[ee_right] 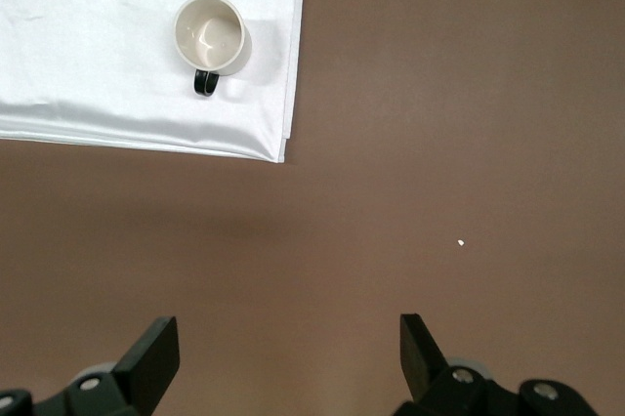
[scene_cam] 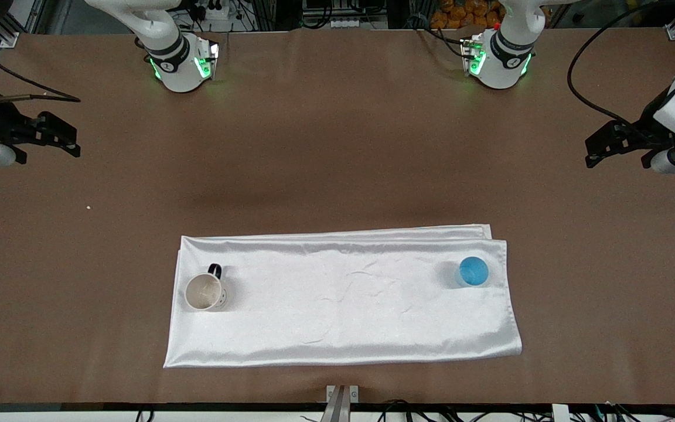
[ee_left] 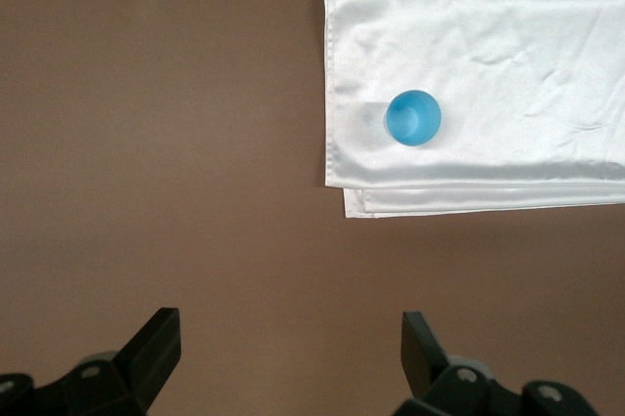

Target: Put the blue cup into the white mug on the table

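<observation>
The blue cup (scene_cam: 474, 271) stands upright on a white cloth, near the cloth's edge toward the left arm's end; it also shows in the left wrist view (ee_left: 413, 117). The white mug (scene_cam: 204, 292) stands upright on the same cloth toward the right arm's end, with its dark handle pointing toward the robots' bases; it also shows in the right wrist view (ee_right: 209, 33). My left gripper (scene_cam: 592, 152) (ee_left: 290, 348) is open and empty over the bare brown table (scene_cam: 337, 146) at the left arm's end. My right gripper (scene_cam: 71, 142) (ee_right: 288, 348) is open and empty over bare table at the right arm's end.
The folded white satin cloth (scene_cam: 343, 299) lies across the middle of the table, nearer to the front camera than both grippers. A tiny white speck (scene_cam: 88, 207) lies on the table near the right gripper. A metal bracket (scene_cam: 342, 398) sits at the table's front edge.
</observation>
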